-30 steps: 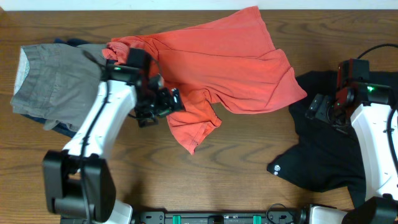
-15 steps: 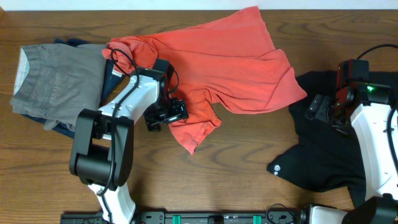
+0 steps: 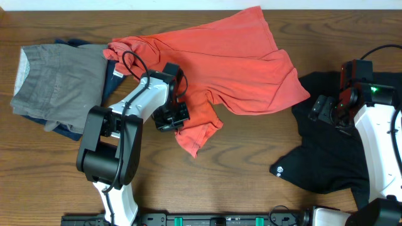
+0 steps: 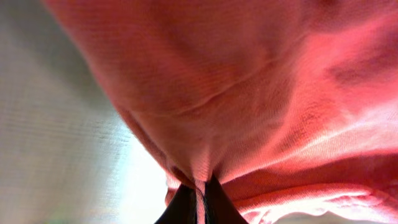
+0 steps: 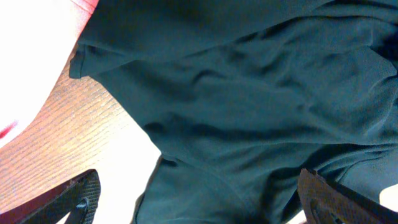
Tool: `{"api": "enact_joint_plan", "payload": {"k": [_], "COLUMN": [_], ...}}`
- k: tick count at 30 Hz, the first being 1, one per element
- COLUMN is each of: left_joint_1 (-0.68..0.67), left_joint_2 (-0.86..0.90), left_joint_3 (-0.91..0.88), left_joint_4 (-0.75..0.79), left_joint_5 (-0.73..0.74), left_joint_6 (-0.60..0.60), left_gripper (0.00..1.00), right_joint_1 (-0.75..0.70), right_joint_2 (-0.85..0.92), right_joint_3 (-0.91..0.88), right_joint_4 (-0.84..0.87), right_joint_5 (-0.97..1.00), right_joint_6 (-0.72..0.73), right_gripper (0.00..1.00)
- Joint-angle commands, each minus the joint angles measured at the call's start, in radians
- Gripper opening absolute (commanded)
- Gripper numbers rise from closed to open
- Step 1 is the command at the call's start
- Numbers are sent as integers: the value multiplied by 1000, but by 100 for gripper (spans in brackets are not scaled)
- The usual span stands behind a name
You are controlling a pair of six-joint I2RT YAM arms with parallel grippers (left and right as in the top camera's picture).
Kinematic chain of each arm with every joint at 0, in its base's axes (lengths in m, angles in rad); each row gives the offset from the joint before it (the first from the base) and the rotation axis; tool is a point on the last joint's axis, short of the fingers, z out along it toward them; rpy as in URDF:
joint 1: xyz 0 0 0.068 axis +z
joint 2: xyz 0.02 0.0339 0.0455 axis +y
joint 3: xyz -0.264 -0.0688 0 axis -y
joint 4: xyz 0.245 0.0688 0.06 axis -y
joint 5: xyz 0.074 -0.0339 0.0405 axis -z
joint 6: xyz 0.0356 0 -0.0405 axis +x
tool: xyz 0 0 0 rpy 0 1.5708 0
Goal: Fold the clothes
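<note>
Coral T-shirt, edge pinched in left gripper

The left arm is built of smooth white shells joined by rounded black joint housings, and a thin looped cable, black, is seen by its forearm. The left gripper is finished in matt black. The right arm is made the same way, white shells over black joints. A red panel is set on its black wrist block, with a small green light lit beside it. The right gripper is black too; its fingers are shown as dark, blunt tips.
</note>
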Motion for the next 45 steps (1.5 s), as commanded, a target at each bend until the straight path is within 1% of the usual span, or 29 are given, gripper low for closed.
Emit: {"api": "enact_joint_plan", "payload": {"k": [1,3,5,6,7,8,9,10,11,12,13,18,21,24,26,29,32,34,36,39,42,45], "left_joint_1": [2,10,28,39,52,67,80,95,111,129,146,254,304,327,328,328,328,328,328,328,328,328], "left_joint_2": [10,6,-7,-15,-30,-50,-70,-98,-129,-162,-191,-344,-410,-441,-443,-441,-441,-441,-441,-441,-441,-441], "left_joint_3": [-6,-6,-6,-6,-6,-6,-6,-6,-6,-6,-6,-6,-6,-6,-6,-6,-6,-6,-6,-6,-6,-6], "left_joint_4": [-64,-130,-214,-251,-290,-320,-338,-351,-356,-358,-358,-354,-353,-354,-354,-354,-353,-352,-353,-352,-353,-353], "left_joint_5": [2,-24,-87,-121,-158,-188,-203,-209,-211,-212,-211,-212,-212,-212,-211,-211,-211,-211,-211,-211,-211,-211], "left_joint_6": [42,72,79,79,78,78,78,78,78,78,77,69,67,67,67,66,55,51,51,51,51,51], "left_gripper": [6,6,6,6,6,6,6,6,6,6,6,6,6,7,6,6,6,6,6,6,6,6], "right_joint_1": [-10,-10,-10,-10,-10,-10,-10,-10,-10,-10,-10,-9,-9,-8,-8,-9,-10,-16,-42,-97,-185,-298], "right_joint_2": [3,3,4,7,11,20,27,41,56,76,95,243,337,422,465,526,575,598,608,606,606,606], "right_joint_3": [-6,-6,-7,-7,-7,-7,-7,-7,-7,-7,-7,-7,-7,-7,-7,-7,-7,-7,-7,-1,35,97], "right_joint_4": [4,12,27,35,45,60,75,93,116,137,154,292,372,427,446,470,495,514,540,578,587,576], "right_joint_5": [0,-2,-17,-26,-41,-60,-77,-96,-118,-134,-136,-146,-222,-378,-406,-396,-305,-176,6,138,193,202], "right_joint_6": [-10,-22,-58,-76,-97,-121,-132,-137,-137,-137,-137,-147,-222,-355,-369,-369,-353,-279,-158,-91,-53,-42], "right_gripper": [99,98,93,88,80,70,61,49,23,9,1,1,1,1,1,1,1,1,1,1,1,1]}}
